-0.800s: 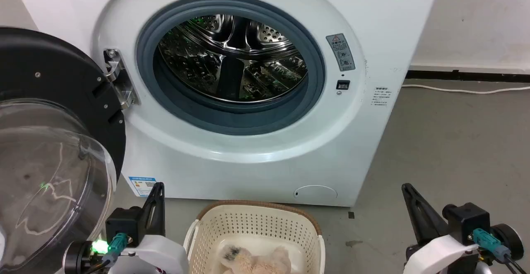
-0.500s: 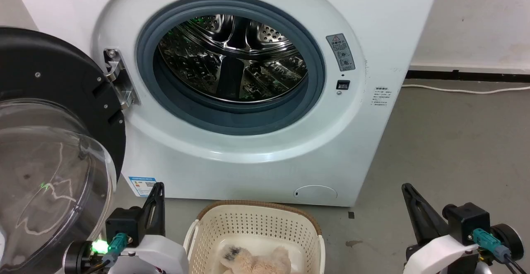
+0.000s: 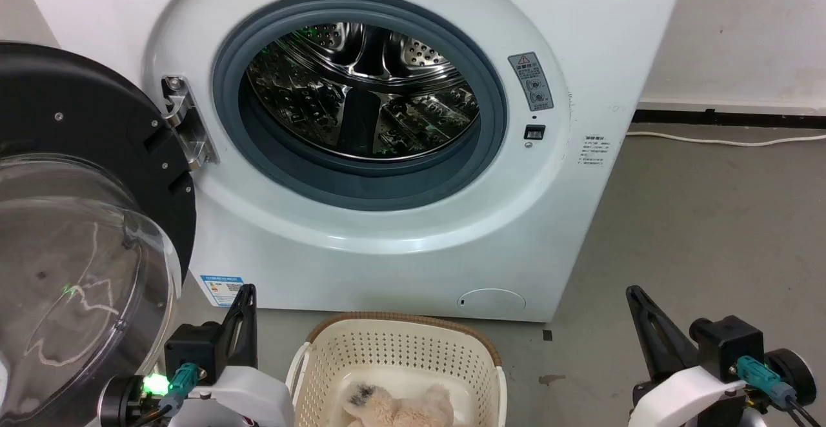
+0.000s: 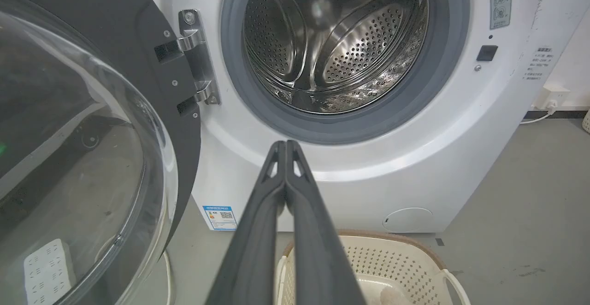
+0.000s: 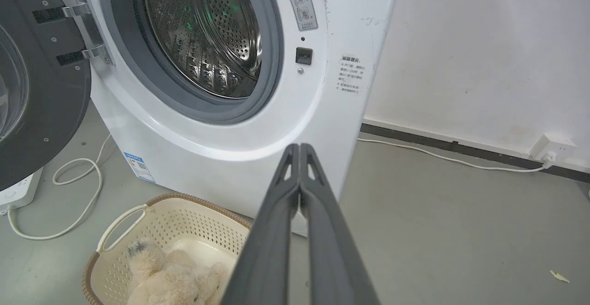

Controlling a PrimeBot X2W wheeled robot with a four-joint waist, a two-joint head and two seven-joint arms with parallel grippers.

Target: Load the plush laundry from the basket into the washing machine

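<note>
The fluffy cream plush laundry point(image 3: 397, 407) point(image 5: 170, 279) lies inside the cream basket point(image 3: 400, 343) point(image 5: 138, 222) point(image 4: 405, 259), which stands on the floor right in front of the white washing machine point(image 3: 400, 246). The steel drum point(image 3: 361, 88) point(image 4: 332, 42) holds nothing, and the black-framed bubble door point(image 3: 71, 233) point(image 4: 73, 148) is swung wide to the left. My left gripper point(image 3: 246, 288) point(image 4: 286, 143) is shut and holds nothing, left of the basket. My right gripper point(image 3: 631, 290) point(image 5: 299, 146) is shut and holds nothing, well right of the basket.
The open door juts out beside my left arm. A white cable point(image 5: 78, 194) curls on the grey floor under the door, next to a power strip point(image 5: 18, 190). Another cable point(image 3: 723, 140) point(image 5: 451, 157) runs along the wall's black skirting to a socket point(image 5: 551, 148).
</note>
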